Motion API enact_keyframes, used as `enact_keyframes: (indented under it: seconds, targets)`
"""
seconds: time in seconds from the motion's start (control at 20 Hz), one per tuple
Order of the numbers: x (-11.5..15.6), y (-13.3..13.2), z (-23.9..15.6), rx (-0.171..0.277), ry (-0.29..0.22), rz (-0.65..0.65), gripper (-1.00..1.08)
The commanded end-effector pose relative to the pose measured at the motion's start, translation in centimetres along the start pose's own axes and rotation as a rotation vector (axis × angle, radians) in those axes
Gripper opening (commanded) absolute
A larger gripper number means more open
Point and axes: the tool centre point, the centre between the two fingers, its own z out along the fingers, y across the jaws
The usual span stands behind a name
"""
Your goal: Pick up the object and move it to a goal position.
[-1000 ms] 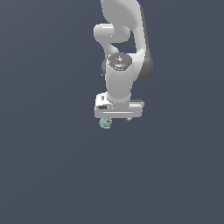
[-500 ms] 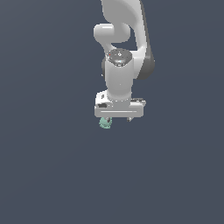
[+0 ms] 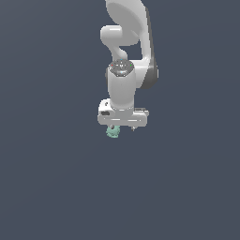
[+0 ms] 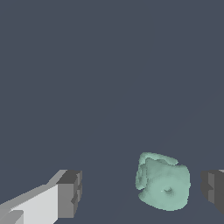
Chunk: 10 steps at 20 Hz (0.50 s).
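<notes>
The object [image 4: 164, 181] is a small pale mint-green lump. In the wrist view it lies between my two dark fingertips [image 4: 70, 192], much closer to one of them, with a visible gap on both sides. My gripper [image 4: 142, 192] is open around it and touches it on neither side. In the exterior view the object [image 3: 112, 132] peeks out just below the white crossbar, toward the exterior view's left end of it. The gripper [image 3: 123, 128] points straight down, and its fingers are mostly hidden under the crossbar.
The white and grey arm [image 3: 124, 56] rises from the hand toward the upper part of the exterior view. Around it there is only a plain dark grey-blue surface [image 3: 56, 187] with no other objects or edges visible.
Almost nothing differs. The arm's upper links have shifted slightly, and the hand a little to the left, while the object stays in the same place.
</notes>
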Motion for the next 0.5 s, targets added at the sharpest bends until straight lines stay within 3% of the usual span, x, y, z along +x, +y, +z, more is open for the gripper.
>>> enact_keyframes:
  seconds: [0.0,0.45]
  targets:
    - [-1.0,1.1,1.2,-0.006,-0.005,0.038,1.00]
    - [-4.9,4.7,4.9,-0.026,-0.019,0.170,1.00]
